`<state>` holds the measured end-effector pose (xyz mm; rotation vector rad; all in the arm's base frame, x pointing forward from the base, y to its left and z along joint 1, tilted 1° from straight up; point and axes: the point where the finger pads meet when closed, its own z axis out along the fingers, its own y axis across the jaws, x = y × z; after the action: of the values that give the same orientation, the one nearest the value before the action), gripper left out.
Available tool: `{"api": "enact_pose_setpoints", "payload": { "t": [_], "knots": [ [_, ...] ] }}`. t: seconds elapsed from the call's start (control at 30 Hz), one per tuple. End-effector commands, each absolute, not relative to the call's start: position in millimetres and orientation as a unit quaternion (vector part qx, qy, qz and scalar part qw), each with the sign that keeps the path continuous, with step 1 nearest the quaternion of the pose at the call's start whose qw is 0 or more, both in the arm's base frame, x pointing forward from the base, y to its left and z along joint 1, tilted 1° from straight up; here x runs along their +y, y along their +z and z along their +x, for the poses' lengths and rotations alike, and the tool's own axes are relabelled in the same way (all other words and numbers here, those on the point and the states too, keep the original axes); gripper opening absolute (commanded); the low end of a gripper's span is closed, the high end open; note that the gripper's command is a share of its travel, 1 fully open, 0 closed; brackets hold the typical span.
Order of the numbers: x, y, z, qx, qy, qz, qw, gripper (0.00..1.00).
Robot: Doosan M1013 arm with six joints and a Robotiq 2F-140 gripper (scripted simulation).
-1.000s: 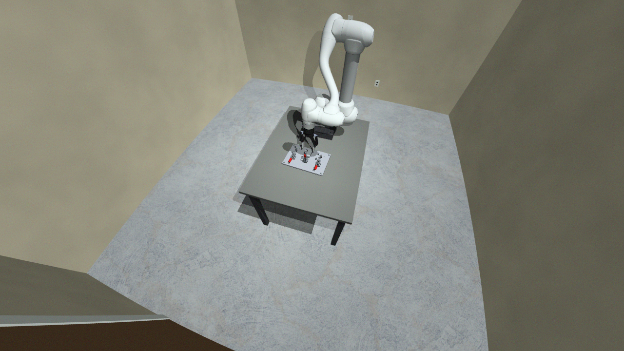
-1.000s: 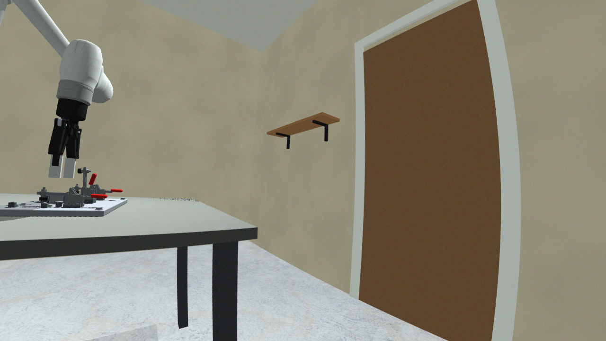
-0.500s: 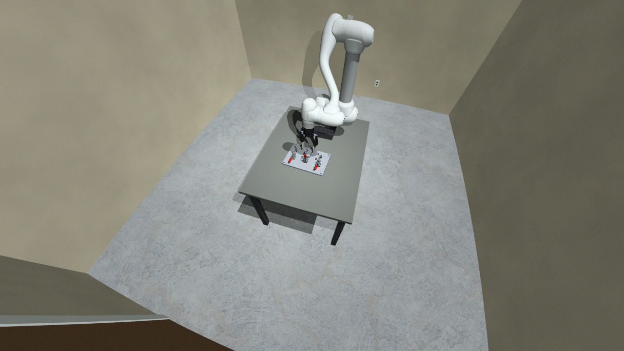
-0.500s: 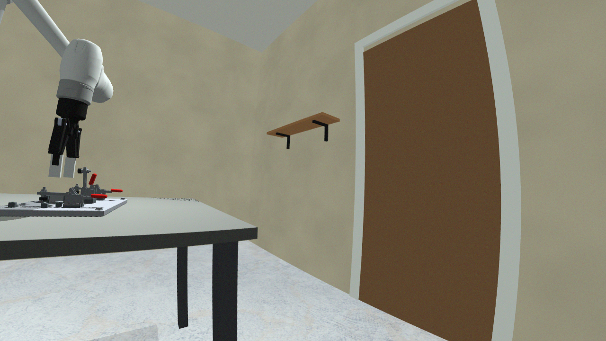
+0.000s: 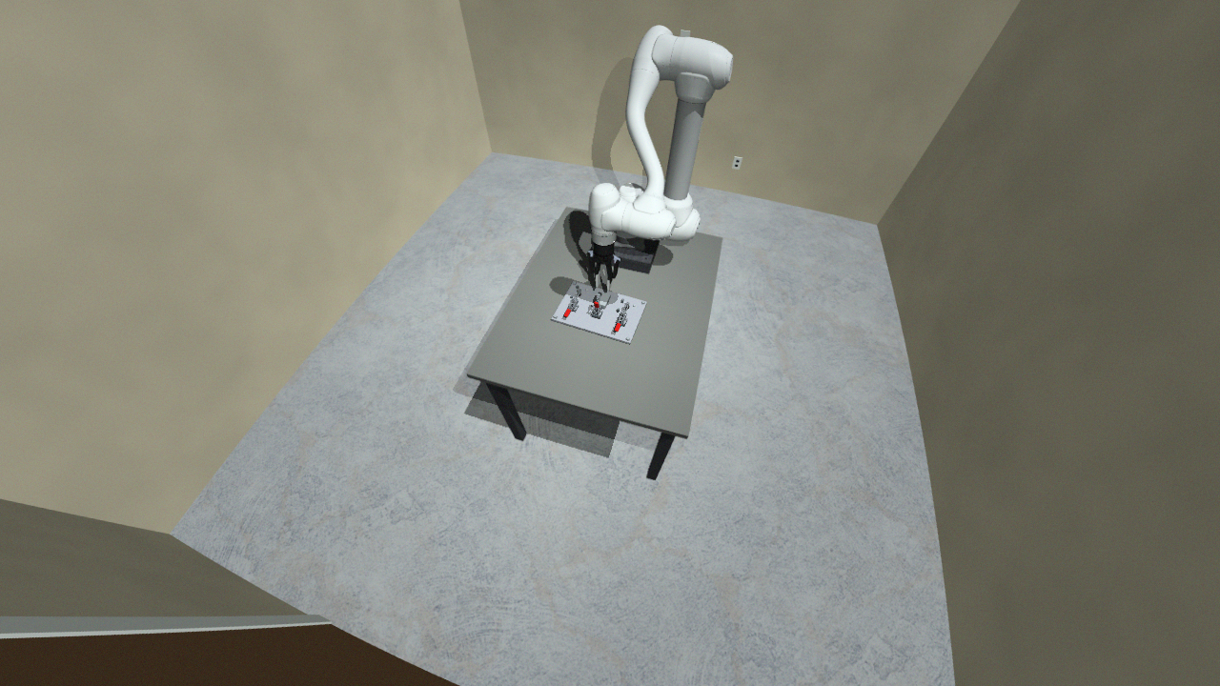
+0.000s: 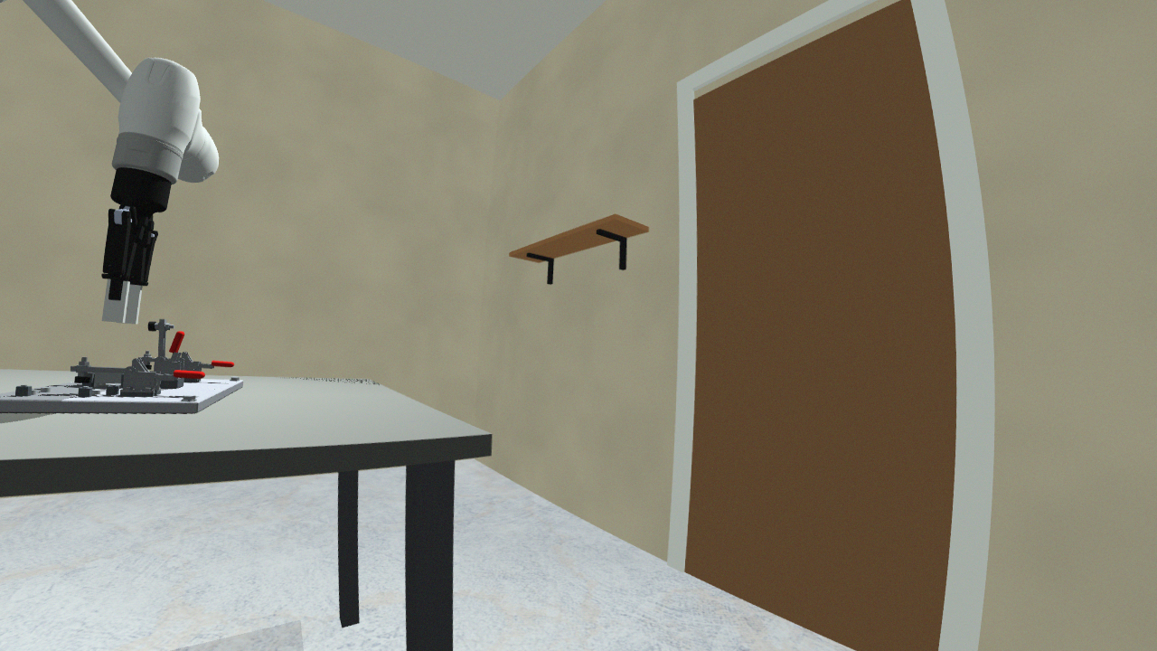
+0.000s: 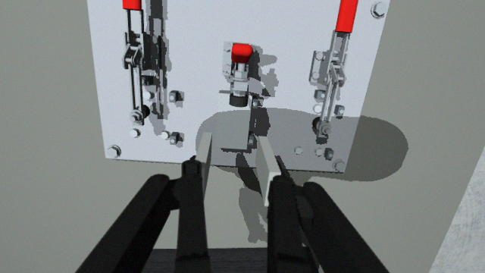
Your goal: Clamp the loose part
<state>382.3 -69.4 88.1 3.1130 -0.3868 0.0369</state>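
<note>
The white fixture plate point(image 7: 235, 23) lies on the grey table and carries three toggle clamps. The grey block part point(image 7: 229, 130) lies in the middle nest, in the arm's shadow, just in front of the middle clamp point(image 7: 239, 81). That clamp's red handle point(image 7: 242, 53) stands up and its bar is off the part. The left clamp point(image 7: 134, 76) and right clamp point(image 7: 328, 76) lie flat with their red handles pointing away. My gripper point(image 7: 234, 148) point(image 6: 121, 311) hangs above the plate's near edge, over the part. Its fingers are partly drawn in, with a gap and nothing between them.
The plate point(image 5: 602, 316) sits near the arm's base on the table point(image 5: 597, 341). In the side view the middle clamp's raised bar point(image 6: 176, 341) is the tallest thing on the plate. A wall shelf point(image 6: 578, 239) and a door point(image 6: 817, 324) are far off.
</note>
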Motion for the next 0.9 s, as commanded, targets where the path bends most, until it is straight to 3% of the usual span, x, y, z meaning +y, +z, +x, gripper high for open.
{"api": "enact_pose_setpoints", "payload": {
  "t": [0.0,0.27,0.87],
  "knots": [
    [-69,109,382,-0.123,0.012,0.992,0.002,0.35],
    [-69,152,381,-0.123,0.012,0.992,0.002,0.35],
    [-74,155,400,-0.123,0.012,0.992,0.002,0.35]
  ]
}}
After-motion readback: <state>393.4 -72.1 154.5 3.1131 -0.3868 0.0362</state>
